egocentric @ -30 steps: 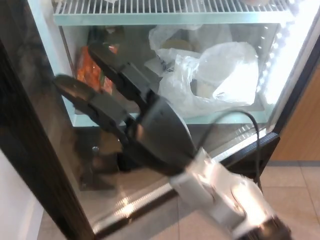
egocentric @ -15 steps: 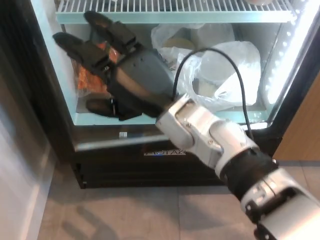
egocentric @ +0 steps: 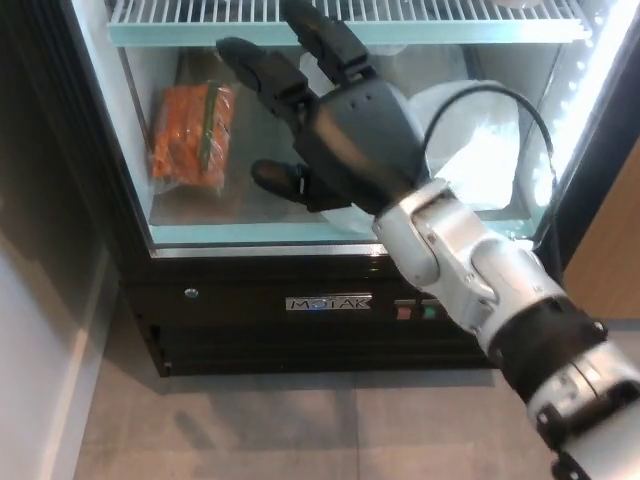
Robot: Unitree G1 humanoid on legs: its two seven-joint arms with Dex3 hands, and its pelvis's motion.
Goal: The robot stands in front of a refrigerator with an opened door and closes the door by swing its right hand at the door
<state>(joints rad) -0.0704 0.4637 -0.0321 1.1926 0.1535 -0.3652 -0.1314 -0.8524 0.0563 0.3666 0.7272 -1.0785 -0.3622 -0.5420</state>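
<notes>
Black fingers (egocentric: 290, 75) spread apart, holding nothing: my right hand (egocentric: 340, 140) hangs before the lit fridge (egocentric: 330, 235). The glass door is shut across the fridge front, behind the hand.

The right hand (egocentric: 345, 140) looks like matt black plastic, its forearm (egocentric: 470, 270) glossy silver-grey. The wire shelf (egocentric: 340, 15) is white-coated metal. Thin white plastic bags (egocentric: 480, 150) look crinkled, the orange packet (egocentric: 190, 135) glossy. The floor (egocentric: 280, 430) is smooth grey tile.
</notes>
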